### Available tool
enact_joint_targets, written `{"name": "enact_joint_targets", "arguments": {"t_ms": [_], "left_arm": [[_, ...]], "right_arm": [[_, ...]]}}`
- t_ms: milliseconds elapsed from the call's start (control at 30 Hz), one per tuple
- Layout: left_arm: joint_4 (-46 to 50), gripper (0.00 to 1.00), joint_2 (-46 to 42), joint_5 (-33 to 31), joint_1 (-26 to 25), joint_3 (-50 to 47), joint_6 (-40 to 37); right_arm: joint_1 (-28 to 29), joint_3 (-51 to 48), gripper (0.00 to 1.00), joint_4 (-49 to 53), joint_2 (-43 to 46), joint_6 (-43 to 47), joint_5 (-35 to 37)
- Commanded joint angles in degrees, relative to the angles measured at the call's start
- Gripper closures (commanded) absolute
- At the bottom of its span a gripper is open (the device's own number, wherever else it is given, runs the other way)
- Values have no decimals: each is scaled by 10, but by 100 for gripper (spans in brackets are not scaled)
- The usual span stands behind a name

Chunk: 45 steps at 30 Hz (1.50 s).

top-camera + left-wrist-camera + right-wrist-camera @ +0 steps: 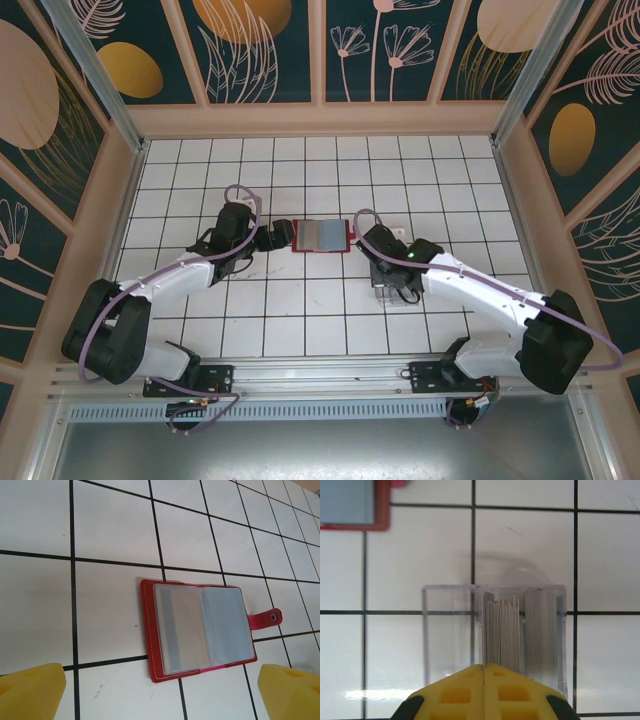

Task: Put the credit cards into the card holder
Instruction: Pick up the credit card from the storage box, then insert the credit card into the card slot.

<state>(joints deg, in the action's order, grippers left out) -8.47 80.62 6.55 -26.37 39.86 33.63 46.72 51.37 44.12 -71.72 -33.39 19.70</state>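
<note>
Card holder: the red card holder (320, 238) lies open and flat at about the middle of the tiled tabletop (300, 325), grey-blue inside facing up, well apart from every edge.
Clasp tab: a red clasp tab (265, 620) with a small metal snap sticks out from one side of the holder and lies flat on the tiles.
Sleeves: two clear sleeves (225, 625) sit side by side inside the holder. The one away from the tab shows a pale beige panel with a grey stripe behind the plastic. Cannot tell whether that is a card.
Clear tray: a clear tray (445, 630) stands on the tabletop to the right of the card holder and closer to the near edge, apart from it.
Credit cards: the credit cards (502, 630) stand on edge in the clear tray, in two tight bunches in its right part.
Left gripper: the left gripper (160, 697) is just beside the holder's left side. Its jaws are spread wide with nothing between them, and its yellow fingertips (30, 692) sit short of the holder.
Right gripper: the right gripper (485, 685) is over the far part of the clear tray. Its yellow jaws are pressed together to a thin seam, which lines up with the left edge of the left bunch. Cannot tell whether a card is pinched.
</note>
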Motion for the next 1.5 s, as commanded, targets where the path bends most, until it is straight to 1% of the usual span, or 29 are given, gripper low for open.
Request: {"name": "enact_joint_targets", "arguments": {"t_ms": [0,167,267,300,400,500,567,633,667,833,933,1000,1100,1333,1467], "left_arm": [[26,2,18,-5,2,32,-7],[32,2,21,5,2,39,-8],[30,2,19,2,2,34,-2],[31,2,21,8,2,35,0],[40,1,38,47,2,47,0],[41,1,39,37,2,46,16],[36,1,38,31,2,41,22],[36,2,44,32,2,42,28],[35,1,49,33,2,44,29],[30,2,87,33,2,60,33],[27,3,114,46,2,77,29],[12,5,129,72,2,82,28],[-4,8,151,95,2,89,34],[-16,8,200,121,2,101,60],[-19,10,213,126,2,107,64]], "right_arm": [[-9,39,100,0,34,5,-24],[-47,93,100,-3,43,35,-79],[-79,100,100,-60,39,65,-125],[-92,95,100,-86,36,72,-149],[-146,78,100,-177,7,71,-252],[-195,55,100,-281,-30,27,-333],[-231,38,100,-368,-66,-14,-419],[-250,43,100,-415,-117,-36,-482],[-255,53,100,-423,-147,-37,-500],[-265,99,100,-438,-265,5,-571],[-261,125,100,-443,-326,21,-615],[-257,124,100,-470,-349,16,-638],[-255,126,100,-490,-374,14,-647],[-256,147,100,-497,-426,24,-668],[-255,148,100,-524,-446,18,-700]]}}
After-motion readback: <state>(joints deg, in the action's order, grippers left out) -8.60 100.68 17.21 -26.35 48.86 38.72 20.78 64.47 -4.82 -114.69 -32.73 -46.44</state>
